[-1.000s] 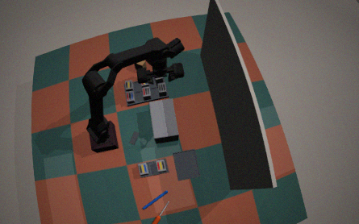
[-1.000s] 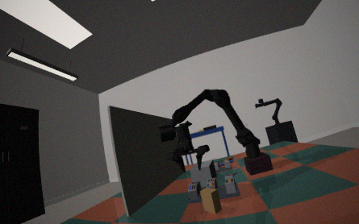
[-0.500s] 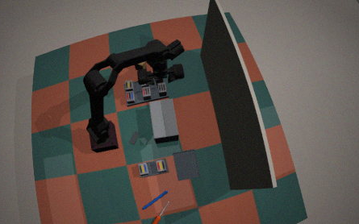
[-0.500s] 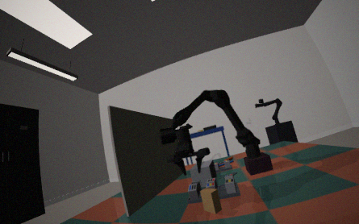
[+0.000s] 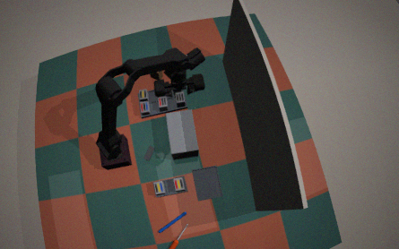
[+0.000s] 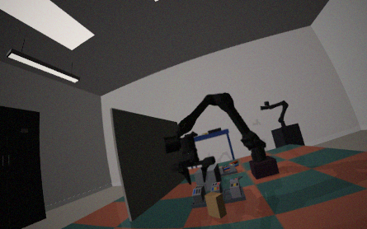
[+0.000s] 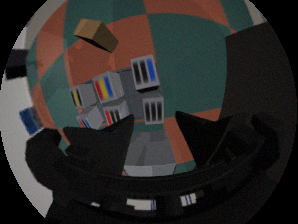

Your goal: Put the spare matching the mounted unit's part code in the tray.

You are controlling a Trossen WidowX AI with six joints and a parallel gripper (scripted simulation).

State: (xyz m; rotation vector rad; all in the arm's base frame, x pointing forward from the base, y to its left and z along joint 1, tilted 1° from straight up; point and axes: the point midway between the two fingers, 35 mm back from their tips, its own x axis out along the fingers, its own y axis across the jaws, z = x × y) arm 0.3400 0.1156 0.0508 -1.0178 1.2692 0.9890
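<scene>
0 spares in gray tray (image 5: 208,184), 6 on rack (image 5: 153,106) (image 7: 133,95); gripper (image 5: 177,85) (image 6: 197,180) (image 7: 154,115) fairly wide, nothing held. Pick, place, release likely left.

No lettering or numbers can be read on anything here

And here's the room: a pale wall (image 6: 157,86) stretches behind the claw, under a dark ceiling (image 6: 157,29). A bright ceiling panel (image 6: 41,21) glows above, with a slim hanging light (image 6: 43,66) below it. Over at the far side of the upright panel from the claw, a black cabinet (image 6: 10,165) stands against a grey wall. Below the claw, green and orange squares (image 5: 112,208) (image 6: 322,181) (image 7: 187,45) checker the surface.
</scene>
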